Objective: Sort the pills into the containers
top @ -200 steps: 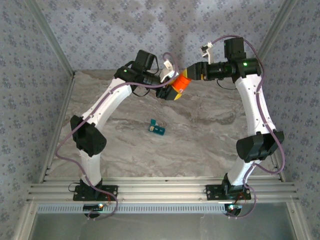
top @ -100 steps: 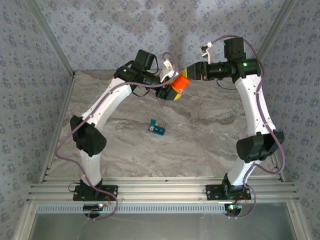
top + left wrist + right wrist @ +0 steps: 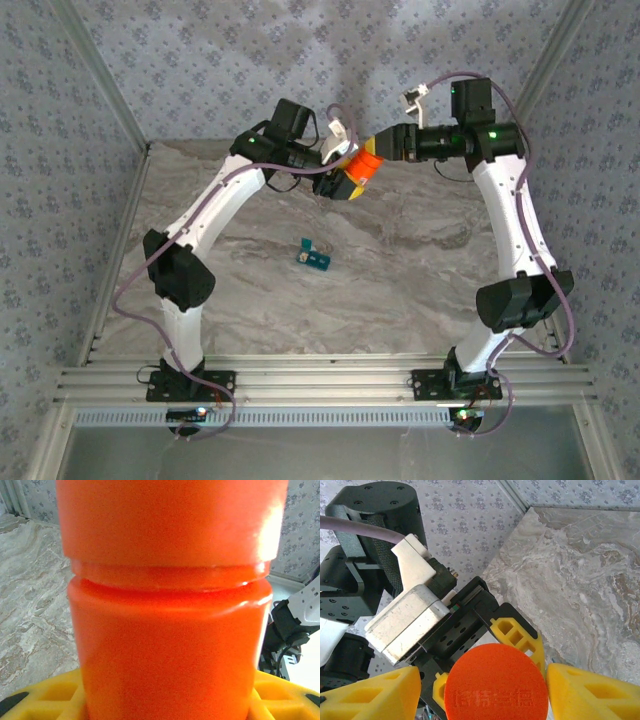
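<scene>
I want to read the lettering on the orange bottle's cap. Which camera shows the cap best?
Right wrist: it faces the cap squarely, embossed lettering visible though blurred. Left wrist shows the orange bottle close from the side, the cap just a band on top. Top external shows it tiny, side-on.

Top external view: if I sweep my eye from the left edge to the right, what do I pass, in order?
left arm's base → teal containers → orange bottle → right arm's base
</scene>
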Motion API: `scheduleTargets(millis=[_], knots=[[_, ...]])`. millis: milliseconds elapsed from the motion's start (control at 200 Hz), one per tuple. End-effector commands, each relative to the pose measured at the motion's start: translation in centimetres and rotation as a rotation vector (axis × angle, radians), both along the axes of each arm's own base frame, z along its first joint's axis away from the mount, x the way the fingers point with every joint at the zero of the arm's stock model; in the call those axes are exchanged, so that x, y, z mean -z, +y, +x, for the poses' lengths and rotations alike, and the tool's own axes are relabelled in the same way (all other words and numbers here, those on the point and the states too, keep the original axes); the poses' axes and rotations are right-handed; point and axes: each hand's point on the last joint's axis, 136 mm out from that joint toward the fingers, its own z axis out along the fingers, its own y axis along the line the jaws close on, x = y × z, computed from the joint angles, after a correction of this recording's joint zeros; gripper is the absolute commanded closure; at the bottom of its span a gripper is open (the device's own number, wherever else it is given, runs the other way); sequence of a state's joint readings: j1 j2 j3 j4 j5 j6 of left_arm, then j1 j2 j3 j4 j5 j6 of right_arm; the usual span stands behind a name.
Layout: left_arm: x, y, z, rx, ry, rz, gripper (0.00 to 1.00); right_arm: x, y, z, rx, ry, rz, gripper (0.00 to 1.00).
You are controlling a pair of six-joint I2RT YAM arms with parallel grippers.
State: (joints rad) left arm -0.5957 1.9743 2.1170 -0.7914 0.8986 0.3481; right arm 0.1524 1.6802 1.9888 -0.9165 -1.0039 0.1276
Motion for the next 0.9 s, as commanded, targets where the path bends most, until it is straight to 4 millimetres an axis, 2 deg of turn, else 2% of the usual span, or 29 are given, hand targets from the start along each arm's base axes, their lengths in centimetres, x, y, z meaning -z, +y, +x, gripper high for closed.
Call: scheduleTargets(millis=[0,175,380,475,640,895], knots=[[-1.4,0.0,-0.3,0.032,-0.024,-0.035,1.0,-0.7,0.2,-1.1,-0.022,0.0,0.025,0.32],[-1.6,0.0,-0.3,0.034,-0.027,-0.038,1.0,0.3,0.4,-1.2,-0.027,0.024,0.012,0.36],[-1.8,0.0,-0.2,0.03,-0.032,-0.039,1.0,0.8,0.7,-1.5,-0.029,0.036,0.001,0.59],[-2.0,-0.1,0.0,0.021,-0.034,-0.046,1.0,1.4,1.0,-1.7,-0.032,0.05,-0.012,0.66],[-2.7,0.0,1.5,-0.059,-0.086,-0.039,1.0,3.1,1.1,-1.4,0.024,0.096,-0.032,0.73],[-4.5,-0.3,3.6,-0.222,-0.256,-0.056,1.0,7.3,0.6,0.4,0.244,0.218,-0.023,0.74]])
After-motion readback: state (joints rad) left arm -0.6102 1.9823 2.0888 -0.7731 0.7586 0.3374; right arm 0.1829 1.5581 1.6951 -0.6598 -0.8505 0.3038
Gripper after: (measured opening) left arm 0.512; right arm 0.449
